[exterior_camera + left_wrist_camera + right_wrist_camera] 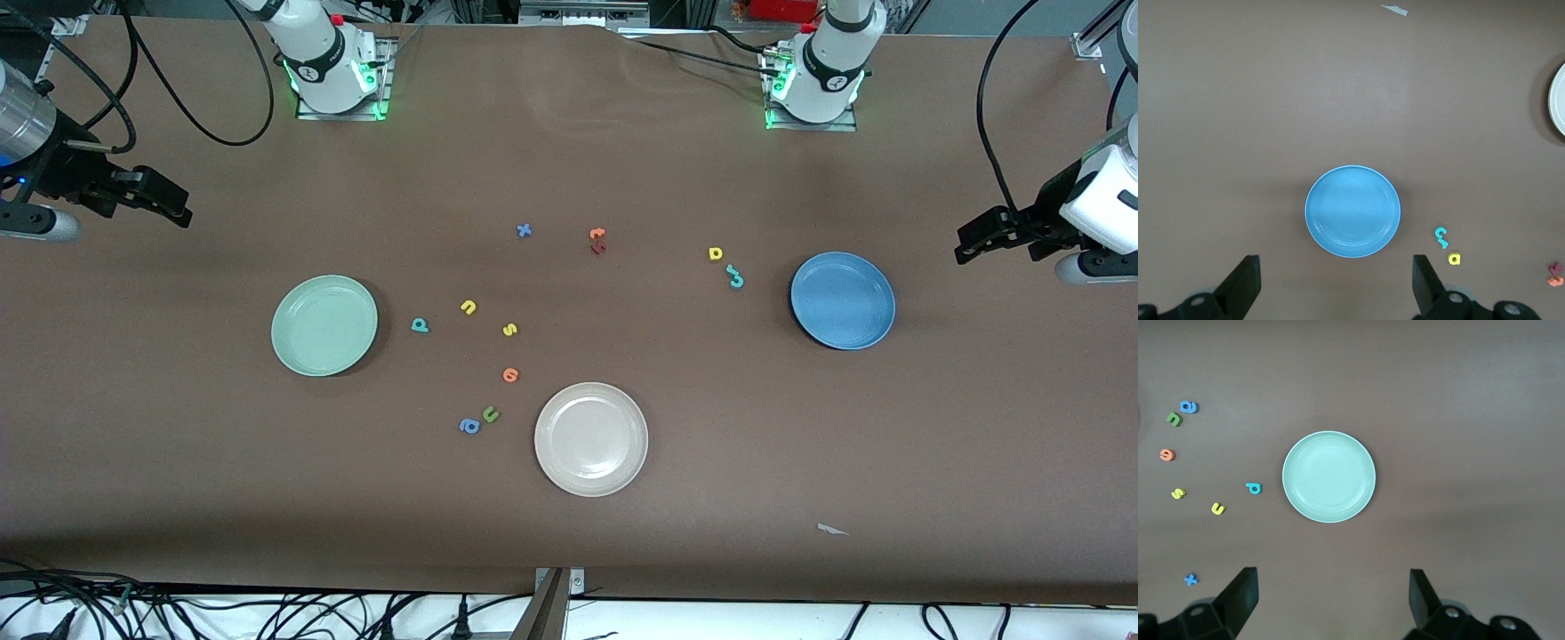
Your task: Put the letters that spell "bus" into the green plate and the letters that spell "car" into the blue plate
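All three plates empty. Teal b (420, 325) lies on the table just beside the green plate (324, 325), toward the left arm's end; right gripper (1331, 603), fingers wide, probably nearer than the left gripper (1337, 287), also wide

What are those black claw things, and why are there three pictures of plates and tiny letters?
These are two robot arms at a brown table. The big picture looks down from high up, facing the robots. The other two come from cameras on the arms' wrists, looking down past the claws.

The left claw hangs over the table at its arm's end, with the blue plate below its camera. The right claw does the same at its end, with the green plate below. Both claws are open and hold nothing.

A cream plate and little foam letters lie on the table too, like the yellow "u" and yellow "s". All three plates have nothing in them.
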Controlling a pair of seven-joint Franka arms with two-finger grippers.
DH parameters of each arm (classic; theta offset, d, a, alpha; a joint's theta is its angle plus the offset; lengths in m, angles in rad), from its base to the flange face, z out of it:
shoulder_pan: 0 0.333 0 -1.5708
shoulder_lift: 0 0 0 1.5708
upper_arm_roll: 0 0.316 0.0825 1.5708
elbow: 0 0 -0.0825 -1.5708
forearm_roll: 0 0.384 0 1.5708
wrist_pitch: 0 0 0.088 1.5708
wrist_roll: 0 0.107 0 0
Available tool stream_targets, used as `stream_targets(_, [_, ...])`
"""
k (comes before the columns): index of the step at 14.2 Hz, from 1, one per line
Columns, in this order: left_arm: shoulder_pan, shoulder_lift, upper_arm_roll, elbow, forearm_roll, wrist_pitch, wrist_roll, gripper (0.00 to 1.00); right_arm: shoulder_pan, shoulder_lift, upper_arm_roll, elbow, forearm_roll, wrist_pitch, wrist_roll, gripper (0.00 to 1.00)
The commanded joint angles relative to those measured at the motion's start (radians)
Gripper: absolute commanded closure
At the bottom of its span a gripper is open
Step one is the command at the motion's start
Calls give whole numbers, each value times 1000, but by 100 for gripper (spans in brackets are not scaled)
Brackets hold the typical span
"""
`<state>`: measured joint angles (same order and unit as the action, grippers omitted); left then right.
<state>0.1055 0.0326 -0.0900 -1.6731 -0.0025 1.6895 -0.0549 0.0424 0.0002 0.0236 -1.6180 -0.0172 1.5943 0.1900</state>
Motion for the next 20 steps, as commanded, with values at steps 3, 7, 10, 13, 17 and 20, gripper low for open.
stream_targets(3, [3,3,1,15,-17,-8,7,0,-2,-11,-7,-5,19,-10,-4,0])
stream_targets(7, [5,3,1,16,-17,-8,7,0,-2,-11,-10,-5,19,-11,-4,0])
stream_targets(10, [5,3,1,16,-17,-7,7,0,-4,-11,-11,-5,19,-11,-4,0])
stream_targets(13, [5,3,1,15,-17,-7,7,0,-2,-9,-10,0,17,-13,0,0])
stream_targets(17, [3,3,1,15,-17,-7,12,0,1,1,-5,-3,16,-54,5,0])
stream_targets(20, [5,3,1,15,-17,-8,12,0,37,20,-1,-5,13,-60,2,0])
